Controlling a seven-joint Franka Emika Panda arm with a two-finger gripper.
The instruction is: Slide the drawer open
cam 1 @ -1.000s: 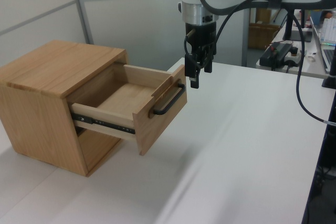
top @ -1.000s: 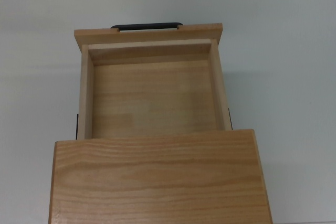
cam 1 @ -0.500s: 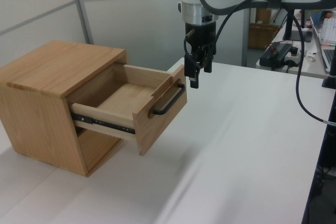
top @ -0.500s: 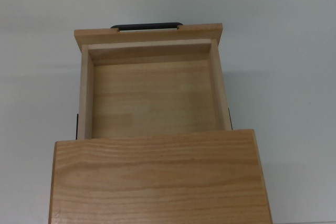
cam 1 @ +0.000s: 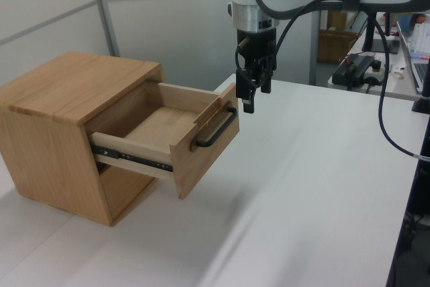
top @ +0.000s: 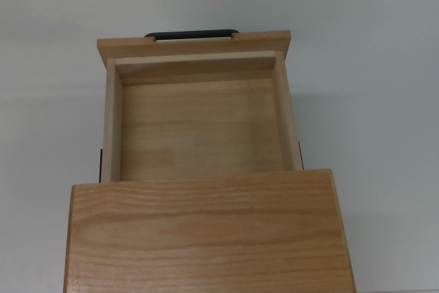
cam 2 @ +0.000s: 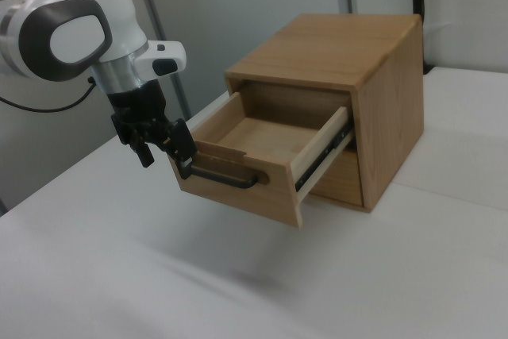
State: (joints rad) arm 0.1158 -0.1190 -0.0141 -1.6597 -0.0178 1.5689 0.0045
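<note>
While the drawer [cam 1: 176, 140] juts well out of its cabinet [cam 1: 64, 132] mid-bench, the end effector [cam 1: 254, 95] hovers well above and in front of the black handle [cam 1: 216, 126], gripping nothing. It's spread fully open. Rigid, light wood on runners should glide; that bar's the grab point.

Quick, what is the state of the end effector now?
End effector: open, holding nothing, well above and in front of the drawer handle.

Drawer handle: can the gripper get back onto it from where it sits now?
Probably yes. The gripper hangs well above and in front of the handle of the drawer, with nothing between them.
</note>
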